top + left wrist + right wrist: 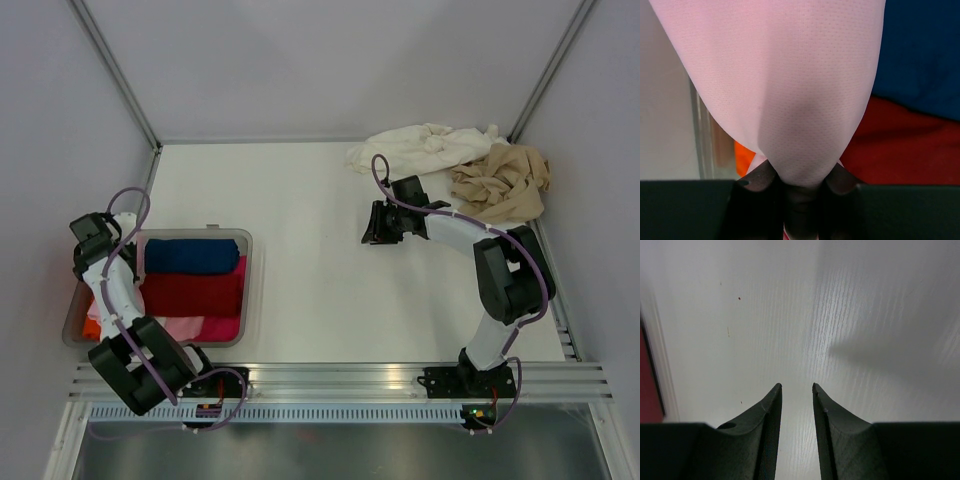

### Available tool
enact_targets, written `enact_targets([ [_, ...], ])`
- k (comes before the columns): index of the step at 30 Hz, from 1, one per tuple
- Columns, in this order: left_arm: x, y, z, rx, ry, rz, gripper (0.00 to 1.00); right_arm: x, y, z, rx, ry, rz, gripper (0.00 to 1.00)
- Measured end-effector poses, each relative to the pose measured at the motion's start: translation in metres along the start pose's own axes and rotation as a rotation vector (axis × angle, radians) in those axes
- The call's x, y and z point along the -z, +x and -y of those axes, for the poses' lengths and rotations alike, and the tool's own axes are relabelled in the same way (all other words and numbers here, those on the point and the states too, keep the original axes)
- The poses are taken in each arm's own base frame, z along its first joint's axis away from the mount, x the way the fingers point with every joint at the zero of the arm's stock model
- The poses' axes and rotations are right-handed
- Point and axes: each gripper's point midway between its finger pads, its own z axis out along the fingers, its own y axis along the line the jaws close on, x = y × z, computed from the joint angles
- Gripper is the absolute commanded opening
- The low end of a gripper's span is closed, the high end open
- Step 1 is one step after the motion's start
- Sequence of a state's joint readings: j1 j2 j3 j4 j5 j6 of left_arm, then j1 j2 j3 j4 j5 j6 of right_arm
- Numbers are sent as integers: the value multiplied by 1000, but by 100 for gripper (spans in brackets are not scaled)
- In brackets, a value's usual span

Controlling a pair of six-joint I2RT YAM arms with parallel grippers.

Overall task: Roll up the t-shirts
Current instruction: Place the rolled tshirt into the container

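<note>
A light pink t-shirt [785,85] fills the left wrist view, and my left gripper [799,177] is shut on its lower fold. In the top view that gripper [88,260] hangs over the left end of the clear tray [249,290], where pink cloth [182,327] shows at the near side. The cream-white t-shirt [425,145] and the tan-beige t-shirt [502,185] lie crumpled at the back right. My right gripper [375,228] is low over bare table left of them. It stands open [797,386] with nothing between its fingers.
The tray also holds a navy roll [190,255], a red roll [192,293] and a bit of orange cloth [92,325]. Its clear wall [702,130] is to the left of my left fingers. White walls close the table on three sides, and a metal rail [340,380] runs along the near edge.
</note>
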State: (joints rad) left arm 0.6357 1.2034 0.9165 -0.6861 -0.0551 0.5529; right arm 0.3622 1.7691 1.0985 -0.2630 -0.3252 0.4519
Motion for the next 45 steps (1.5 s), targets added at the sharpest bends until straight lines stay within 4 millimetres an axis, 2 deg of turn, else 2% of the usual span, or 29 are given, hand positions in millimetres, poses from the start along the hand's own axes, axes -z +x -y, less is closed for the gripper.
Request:
enact_targets([
  [6, -9, -3, -9, -77, -15, 21, 2, 0, 1, 1, 2, 2, -4, 38],
  [8, -16, 3, -4, -96, 11, 1, 9, 0, 1, 1, 2, 3, -4, 38],
  [9, -20, 7, 1, -99, 34, -9, 15, 0, 1, 1, 2, 3, -4, 38],
  [10, -24, 10, 4, -100, 52, -22, 30, 0, 1, 1, 2, 3, -3, 38],
  [11, -27, 12, 7, -100, 68, -29, 41, 1, 1, 1, 2, 3, -3, 38],
  [12, -29, 14, 9, -100, 78, -35, 60, 1, 1, 1, 3, 5, -3, 38],
  [15, -31, 20, 7, -83, 79, -50, 73, 1, 1, 1, 4, 7, -1, 39],
  [18, -30, 26, 1, -53, 67, -61, 80, 1, 1, 2, 3, 8, -2, 39],
  [22, -21, 33, -5, 8, 54, -79, 81, 1, 2, 1, 4, 5, -3, 39],
  [29, 5, 52, 8, 81, 68, -117, 84, 1, 3, -1, 20, -13, -11, 39],
  [31, 9, 59, 10, 99, 71, -142, 87, 1, 3, -1, 29, -15, -12, 39],
  [33, 10, 63, 9, 114, 65, -158, 96, 2, 3, -2, 33, -18, -14, 39],
  [34, 11, 65, 8, 125, 59, -168, 97, 2, 4, -2, 36, -20, -14, 39],
  [41, 17, 83, 1, 197, 30, -230, 98, 2, 4, -4, 49, -34, -18, 39],
  [45, 14, 96, 3, 213, 20, -262, 91, 1, 6, -3, 55, -37, -18, 39],
])
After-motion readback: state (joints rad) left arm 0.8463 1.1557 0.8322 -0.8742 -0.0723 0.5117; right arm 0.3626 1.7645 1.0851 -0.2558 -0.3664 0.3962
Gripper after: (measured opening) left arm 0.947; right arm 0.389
